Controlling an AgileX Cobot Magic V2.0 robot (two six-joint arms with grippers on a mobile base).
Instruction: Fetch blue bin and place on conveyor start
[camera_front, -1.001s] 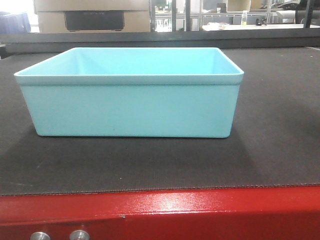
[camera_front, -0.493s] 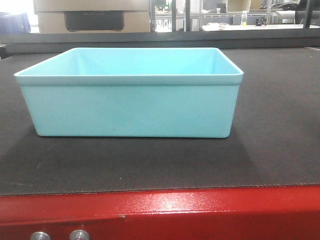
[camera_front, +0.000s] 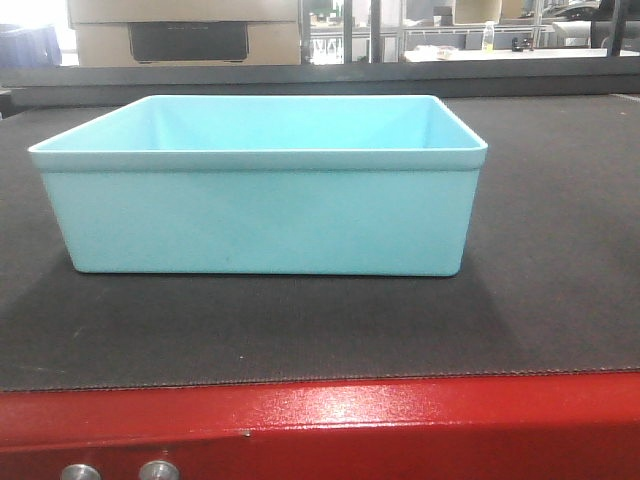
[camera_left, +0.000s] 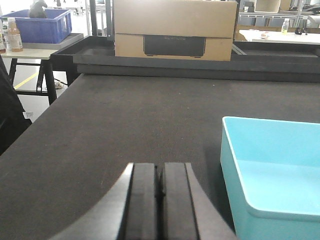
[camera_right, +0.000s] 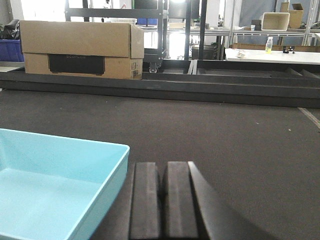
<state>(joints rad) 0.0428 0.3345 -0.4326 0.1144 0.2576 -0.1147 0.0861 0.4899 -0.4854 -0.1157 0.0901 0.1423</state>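
Blue bin (camera_front: 260, 200) rests upright on the conveyor start (camera_front: 560, 250), long axis across the front view. Left gripper (camera_left: 159, 187) just beside its left wall, right gripper (camera_right: 161, 192) just beside its right; both jaws closed, holding nothing. Neither arm clearly nearer.

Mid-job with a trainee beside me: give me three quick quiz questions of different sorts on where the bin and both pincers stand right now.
1. True or false: the blue bin rests on the conveyor belt, behind its red frame.
2. Multiple choice: the left pincer is A) clamped on the bin's rim, B) shut and empty, beside the bin, C) wide open above the bin.
3. Fill in: in the right wrist view, the right pincer sits shut to the ____ of the bin.

Key: 1 true; 2 B; 3 right.
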